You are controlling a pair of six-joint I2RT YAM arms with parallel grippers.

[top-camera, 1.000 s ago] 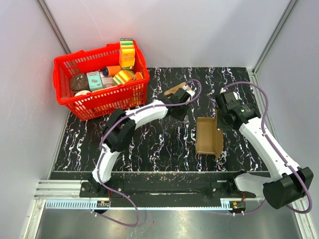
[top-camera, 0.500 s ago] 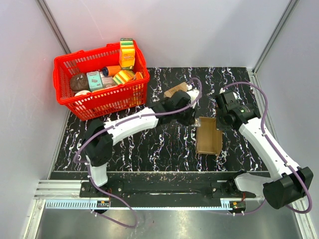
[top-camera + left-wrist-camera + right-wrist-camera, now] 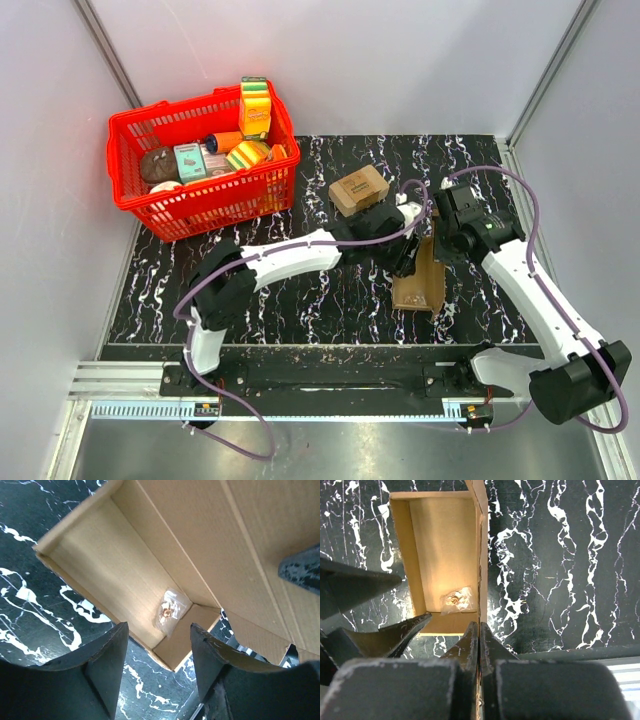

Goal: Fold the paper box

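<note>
R gripper point(image 3: 479, 628) is clamped on the thin upright side panel of the paper box point(image 3: 420, 278), which sits on the black marbled mat point(image 3: 300, 300) mid-right, just in front of the R arm. I read that pinch as a brace: it keeps the panel standing and the tray from sliding while the other arm works. L gripper point(image 3: 155, 666) hangs over the tray's corner w/ jaws spread and nothing between them, having just let a small clear bag drop into the tray. The bag point(image 3: 167, 611) lies inside the tray near that corner, so any fold has to close over it. Vs half a sec ago: the L arm has stretched further right and is now over the box, and the small printed box point(image 3: 358, 190) it was covering is fully in view. Red basket point(image 3: 210, 200) unchanged at back left.
</note>
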